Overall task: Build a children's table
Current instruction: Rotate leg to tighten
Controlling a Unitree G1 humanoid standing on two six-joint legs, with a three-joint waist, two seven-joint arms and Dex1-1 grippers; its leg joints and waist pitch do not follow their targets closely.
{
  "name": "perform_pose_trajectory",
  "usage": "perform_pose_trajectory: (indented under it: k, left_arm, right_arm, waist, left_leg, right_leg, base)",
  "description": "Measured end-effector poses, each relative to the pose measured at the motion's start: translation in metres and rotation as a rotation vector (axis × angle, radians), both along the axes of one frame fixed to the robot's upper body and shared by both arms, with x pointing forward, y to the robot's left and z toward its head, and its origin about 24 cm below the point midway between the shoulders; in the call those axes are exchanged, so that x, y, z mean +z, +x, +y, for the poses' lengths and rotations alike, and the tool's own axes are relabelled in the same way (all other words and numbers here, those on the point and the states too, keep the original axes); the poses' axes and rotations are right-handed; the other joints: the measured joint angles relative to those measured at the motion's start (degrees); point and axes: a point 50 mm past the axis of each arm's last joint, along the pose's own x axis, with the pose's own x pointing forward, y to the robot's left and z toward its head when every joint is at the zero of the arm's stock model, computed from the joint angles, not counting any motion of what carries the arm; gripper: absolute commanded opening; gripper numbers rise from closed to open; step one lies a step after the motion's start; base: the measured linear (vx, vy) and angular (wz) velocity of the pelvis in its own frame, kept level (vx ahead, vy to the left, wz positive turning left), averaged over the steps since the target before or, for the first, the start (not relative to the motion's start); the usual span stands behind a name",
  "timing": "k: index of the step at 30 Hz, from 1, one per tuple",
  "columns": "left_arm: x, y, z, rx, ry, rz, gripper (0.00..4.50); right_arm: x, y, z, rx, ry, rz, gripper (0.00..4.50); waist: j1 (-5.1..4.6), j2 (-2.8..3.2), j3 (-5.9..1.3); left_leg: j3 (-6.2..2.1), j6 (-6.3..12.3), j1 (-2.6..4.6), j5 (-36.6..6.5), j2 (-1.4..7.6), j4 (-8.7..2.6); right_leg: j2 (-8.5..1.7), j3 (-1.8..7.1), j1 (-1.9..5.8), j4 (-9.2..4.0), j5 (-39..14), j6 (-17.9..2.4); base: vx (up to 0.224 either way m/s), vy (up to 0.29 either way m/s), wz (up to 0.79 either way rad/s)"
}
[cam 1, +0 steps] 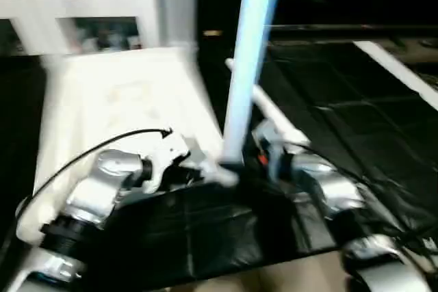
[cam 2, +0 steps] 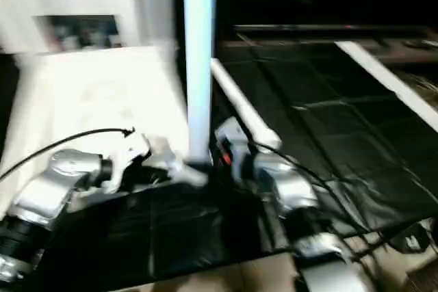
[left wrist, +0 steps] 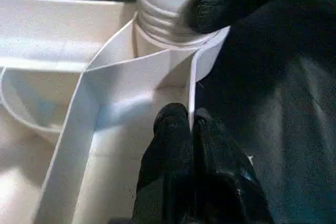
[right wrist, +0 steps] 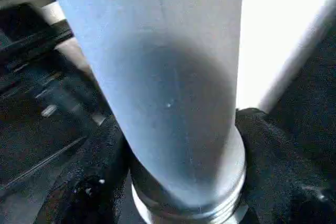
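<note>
The table top (cam 1: 116,100) lies ribbed side up on the black-covered floor (cam 1: 356,121), and the leg (cam 1: 250,59) stands almost upright at its near right corner, long axis running toward twelve o'clock, threaded foot in the corner socket (left wrist: 168,30). The right hand (right wrist: 178,182) sits at the leg's base, a black finger on either side of the tube just above the threads, so this arm looks best placed to turn it home. The left hand (left wrist: 191,129), at about nine o'clock from the leg, is pinched shut on the top's thin rim wall (left wrist: 191,93) beside the socket, steadying it. Another leg (cam 2: 239,111) lies beyond.
</note>
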Motion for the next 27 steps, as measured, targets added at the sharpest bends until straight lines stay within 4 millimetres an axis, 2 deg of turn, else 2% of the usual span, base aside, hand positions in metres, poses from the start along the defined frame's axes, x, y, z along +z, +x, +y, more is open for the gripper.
perform_pose_trajectory:
  k: [5,7,10,18,19,21,27]
  left_arm:
    - [0.000,0.008,-0.015,0.203,-0.045,-0.010,0.00]
    - [0.001,0.009,-0.019,0.235,-0.050,-0.012,0.00]
    - [0.002,0.010,-0.020,0.248,-0.047,-0.021,0.00]
    - [0.002,0.010,-0.018,0.253,-0.033,-0.026,0.00]
    - [0.002,0.010,-0.018,0.253,-0.032,-0.027,0.00]
    - [0.002,0.010,-0.018,0.248,-0.026,-0.030,0.00]
    - [0.005,0.009,-0.016,0.184,-0.006,-0.046,0.00]
  right_arm:
    - [0.004,0.018,0.017,-0.215,-0.015,0.012,2.66]
    - [0.006,0.021,0.019,-0.256,-0.018,0.016,2.66]
    - [0.007,0.023,0.022,-0.274,-0.023,0.009,2.66]
    - [0.004,0.023,0.025,-0.290,-0.007,0.006,2.66]
    - [0.004,0.023,0.024,-0.289,-0.006,0.006,3.01]
    - [0.004,0.023,0.024,-0.286,0.005,0.010,3.36]
    - [0.004,0.017,0.016,-0.223,0.052,0.010,3.83]
  waist:
    - [-0.72,-0.03,-0.01]
    - [-0.64,-0.03,-0.01]
    - [-0.32,-0.06,-0.02]
    - [-0.45,-0.08,-0.02]
    - [-0.46,-0.09,-0.02]
    - [-0.44,-0.11,-0.03]
    - [-0.07,-0.09,-0.02]
  left_leg:
    - [0.06,-0.02,-0.06,0.0,-0.01,-0.06]
    - [0.08,0.04,-0.08,0.0,-0.03,-0.10]
    - [0.10,0.05,-0.09,-0.1,-0.03,-0.23]
    - [0.10,0.02,-0.11,-0.1,-0.02,-0.19]
    - [0.10,0.02,-0.10,-0.1,-0.01,-0.18]
    - [0.10,0.02,-0.07,-0.1,-0.02,-0.18]
    - [0.08,0.03,-0.07,-0.1,-0.02,-0.18]
  right_leg:
    - [0.04,0.08,-0.11,-0.08,0.0,0.0]
    - [0.02,0.09,-0.15,-0.13,0.1,-0.1]
    - [0.02,0.09,-0.18,-0.14,0.0,-0.1]
    - [0.03,0.08,-0.18,-0.11,0.0,-0.1]
    - [0.03,0.08,-0.18,-0.11,0.0,-0.1]
    - [0.03,0.08,-0.18,-0.11,0.0,-0.2]
    - [0.03,0.06,-0.27,-0.15,0.0,-0.2]
  base:
    - [0.000,0.000,0.00]
    - [0.000,0.000,0.00]
    - [0.000,0.000,0.00]
    - [0.000,0.000,0.00]
    - [0.000,0.000,0.00]
    - [0.000,0.000,0.00]
    - [0.000,0.000,0.00]
